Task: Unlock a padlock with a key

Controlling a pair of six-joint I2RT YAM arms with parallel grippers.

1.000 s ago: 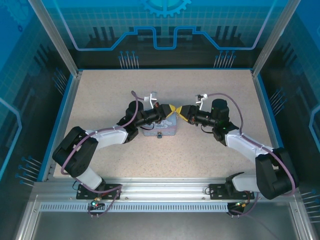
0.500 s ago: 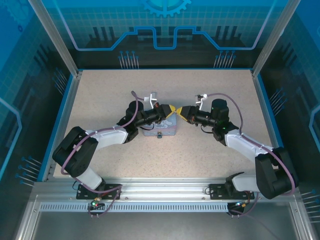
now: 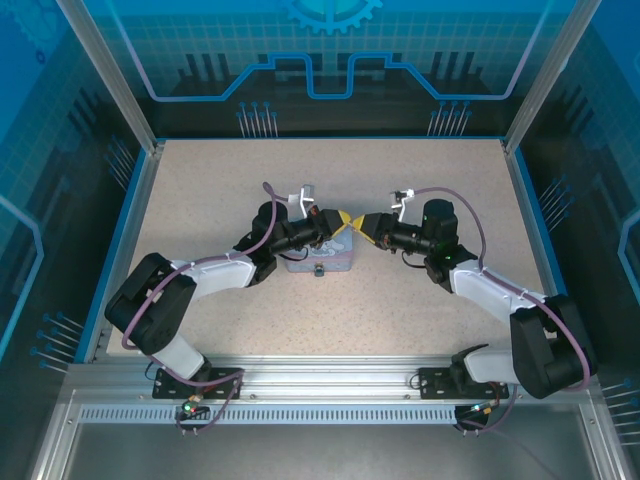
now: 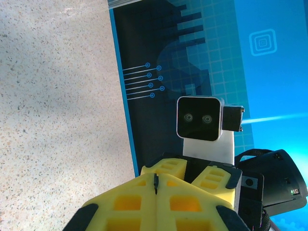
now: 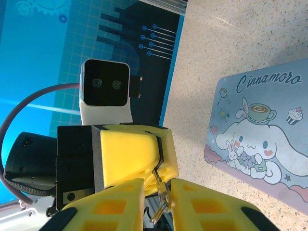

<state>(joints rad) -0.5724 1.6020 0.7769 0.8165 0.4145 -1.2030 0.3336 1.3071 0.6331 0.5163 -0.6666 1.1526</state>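
Top external: a speckled beige table (image 3: 200, 180) with a blue rim is recorded, standing in an enclosure of blue panels printed with circuit graphics, with aluminium posts at the corners and an aluminium rail along the near edge. Counted: two arms, two grippers, one tin. The left gripper (image 3: 345, 221) and the right gripper (image 3: 362, 223) are met tip to tip above the middle of the table, the yellow fingers touching or nearly so. The pale blue tin (image 3: 320, 262) lies flat on the table just below the left gripper. Left wrist: the left gripper's fingers are seen pressed fully together, and one thin dark sliver, taken as the key (image 4: 155, 180), is pinched in the seam at their tips. Directly opposite, the right arm's wrist camera (image 4: 199, 118) is faced, with blue wall behind and bare table at the left. Right wrist: the right gripper's fingers are drawn in to a narrow gap, and one small silvery metal piece (image 5: 162, 196) is seen in it, held by the left gripper in the air off the table (where key ends and padlock begins cannot be told cleanly). The left arm's wrist camera (image 5: 105, 89) is seen above, and the cartoon-printed lid of the tin lies at the right.
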